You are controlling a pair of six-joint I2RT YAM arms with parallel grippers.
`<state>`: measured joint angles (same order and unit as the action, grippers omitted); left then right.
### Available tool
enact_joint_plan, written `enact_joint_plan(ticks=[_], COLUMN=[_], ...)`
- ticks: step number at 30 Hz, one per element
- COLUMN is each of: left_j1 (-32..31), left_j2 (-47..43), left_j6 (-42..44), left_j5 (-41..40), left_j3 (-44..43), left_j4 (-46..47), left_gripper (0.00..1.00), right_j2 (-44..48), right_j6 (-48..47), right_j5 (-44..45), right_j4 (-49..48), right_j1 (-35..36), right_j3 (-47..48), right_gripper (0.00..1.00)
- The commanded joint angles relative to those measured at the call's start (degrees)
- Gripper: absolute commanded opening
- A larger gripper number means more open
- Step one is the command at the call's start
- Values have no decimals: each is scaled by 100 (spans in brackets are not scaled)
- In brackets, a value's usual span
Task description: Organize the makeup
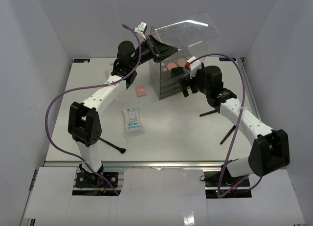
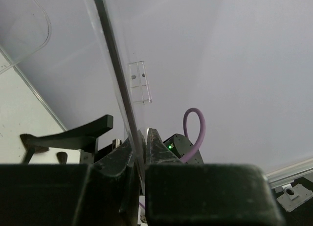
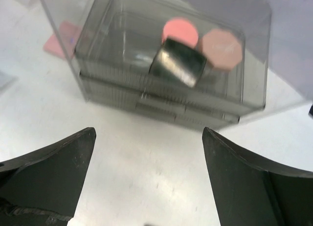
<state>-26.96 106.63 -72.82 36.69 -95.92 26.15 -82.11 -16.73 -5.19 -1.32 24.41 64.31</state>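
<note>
Your right claw (image 3: 148, 134) hangs released, jaws wide, just near of the box (image 3: 166, 106). Its top tray holds the black compact (image 3: 177, 62) with the pink compact (image 3: 180, 29) and beige compact (image 3: 222, 47). Your left claw (image 2: 142, 140) is clenched on the lid (image 2: 113, 64), propping it open for access. The pad (image 1: 141, 91), sachets (image 1: 133, 121) and brushes (image 1: 113, 146) lie out on the table (image 1: 171, 133).

The left arm (image 1: 100, 95) and right arm (image 1: 244, 119) are twins: white tubular links joined by chunky black joint housings, each rising from a black base (image 1: 95, 179). A purple cable (image 1: 53, 123) runs loosely outside each arm (a strong colour on either). The left gripper (image 2: 142, 136) and right gripper (image 3: 149, 133) have matte black fingers (image 3: 54, 172), broad at the root and tapering to a wedge. A small white block (image 1: 142, 27) caps the left wrist, where the cable ends.
</note>
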Motion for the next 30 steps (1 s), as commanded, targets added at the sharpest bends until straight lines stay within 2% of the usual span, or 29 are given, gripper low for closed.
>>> enact_joint_plan(ticks=[1,5,7,9,13,18,25,27,30], left_j1=[-2,-2,-2,-2,-2,-2,13,15,30], left_j2=[-420,-450,-450,-451,-480,-557,-580,-573,-600], left_j6=[215,233,225,215,202,229,340,355,392], left_j5=[-1,14,22,32,62,78,123,144,140], left_j3=[2,55,86,101,152,230,162,129,165], left_j4=[795,795,795,822,821,781,554,509,481], left_gripper=[8,8,8,8,8,8,8,8,8], right_j2=[625,828,952,1130,1355,1291,1158,1153,1293], right_j6=[155,722,747,593,-19,-697,-707,-1102,-2216], right_j5=[-471,-177,204,909,1253,474,-393,-1148,-2671], right_j4=[1359,2361,2736,2848,2918,3133,3233,3471,4070], right_j1=[-607,-1644,-1927,-2089,-2495,-3120,-3247,-3272,-3317], right_j3=[-468,-664,-835,-1091,-1476,-1455,-1393,-1316,-1171], right_gripper=[97,98,97,96,94,94,95,95,96])
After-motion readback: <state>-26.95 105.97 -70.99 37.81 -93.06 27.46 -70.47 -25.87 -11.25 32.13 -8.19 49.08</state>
